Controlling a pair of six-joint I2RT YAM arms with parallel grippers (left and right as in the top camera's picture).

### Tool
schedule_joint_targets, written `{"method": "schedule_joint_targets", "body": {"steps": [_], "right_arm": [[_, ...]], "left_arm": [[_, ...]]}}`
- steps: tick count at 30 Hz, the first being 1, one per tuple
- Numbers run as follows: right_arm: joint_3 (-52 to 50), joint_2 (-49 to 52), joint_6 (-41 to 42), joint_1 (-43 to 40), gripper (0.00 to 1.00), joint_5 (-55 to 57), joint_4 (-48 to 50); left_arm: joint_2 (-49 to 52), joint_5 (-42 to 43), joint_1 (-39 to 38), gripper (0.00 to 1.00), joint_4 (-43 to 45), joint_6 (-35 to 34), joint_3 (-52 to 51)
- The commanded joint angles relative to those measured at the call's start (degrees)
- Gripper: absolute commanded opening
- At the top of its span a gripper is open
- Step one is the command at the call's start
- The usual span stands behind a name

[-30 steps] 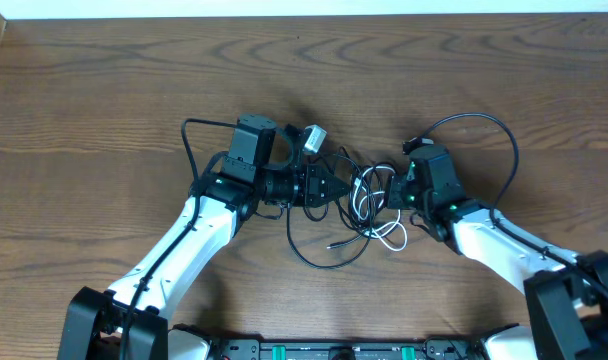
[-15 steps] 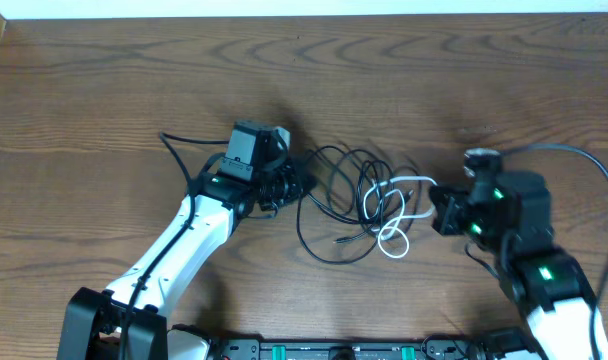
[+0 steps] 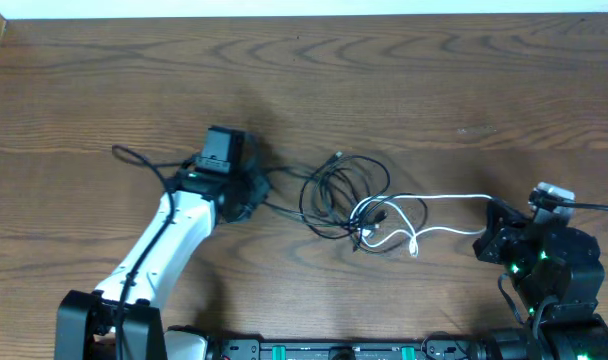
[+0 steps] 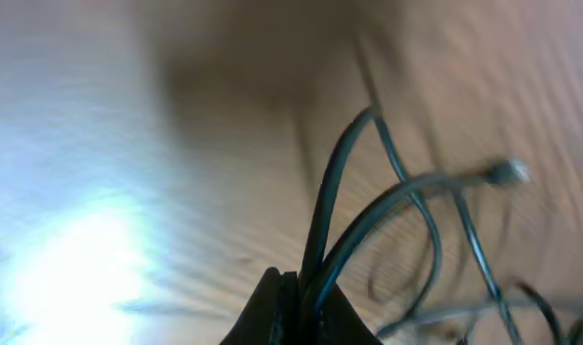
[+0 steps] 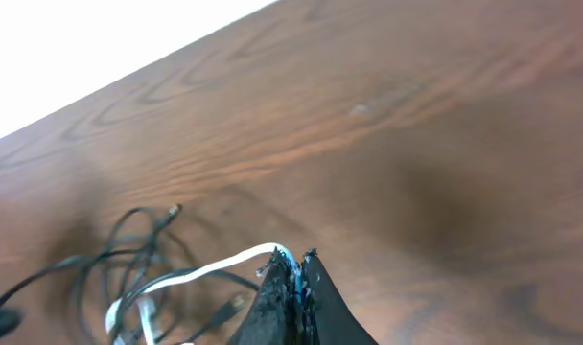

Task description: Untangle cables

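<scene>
The two arms stand well apart with the cables (image 3: 369,205) on the table (image 3: 404,80) between them, likely so that opposite pulls can draw the snarl open. The left gripper (image 3: 256,192) pinches a black cable (image 4: 335,206), its fingers (image 4: 265,311) pressed together on two strands of it. The right gripper (image 3: 487,238) is clamped on the white cable (image 3: 439,200), fingertips (image 5: 315,297) tight around it. From there the white cable runs back to loops wound in with the black ones at mid-table.

My left arm (image 3: 159,245) reaches from near-left toward the far middle, left gripper (image 3: 254,190) pointing right, jaws pinched tight on black cable (image 4: 325,196). My right arm (image 3: 559,285) sits folded near-right, right gripper (image 3: 487,240) pointing left, jaws clamped on white cable (image 5: 220,262).
</scene>
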Motion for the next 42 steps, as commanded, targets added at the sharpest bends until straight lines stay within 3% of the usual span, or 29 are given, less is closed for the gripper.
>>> {"method": "schedule_joint_targets", "body": {"steps": [1, 8, 20, 23, 27, 31, 35, 39, 42], "right_arm": [[0.37, -0.13, 3.21, -0.57, 0.01, 7.89, -1.22], [0.37, -0.13, 14.49, -0.57, 0.01, 25.75, -9.07], [0.37, 0.09, 22.03, -3.10, 0.01, 29.79, -11.76], [0.37, 0.46, 21.94, -3.63, 0.01, 25.97, -11.58], [0.26, 1.46, 18.45, -3.61, 0.01, 13.49, -9.16], [0.24, 4.37, 10.10, -3.43, 0.22, -4.81, -4.76], [0.24, 9.16, -0.26, -2.78, 0.42, -22.71, -1.44], [0.22, 16.74, -1.20, -0.90, 0.52, -23.34, -2.14], [0.22, 23.45, -1.20, 0.76, 0.53, -25.49, -2.56]], "left_arm": [[0.28, -4.48, 3.37, 0.08, -1.92, -6.69, 0.50], [0.28, -4.37, 5.46, 0.08, -1.99, -0.79, 0.50], [0.28, -3.76, 14.78, 0.08, -3.15, -2.82, 0.50], [0.28, 1.49, 16.55, 0.08, -1.62, -1.38, 0.50], [0.28, 16.09, 15.21, 0.08, 4.22, 10.64, 0.50], [0.28, 26.71, 11.17, 0.08, 6.99, 20.46, 0.50], [0.28, 26.60, 5.97, 0.08, 7.17, 22.58, 0.50], [0.28, 24.83, 1.53, 0.08, 9.05, 22.56, 0.50], [0.28, 22.38, -0.20, 0.08, 9.99, 21.75, 0.50]]}}
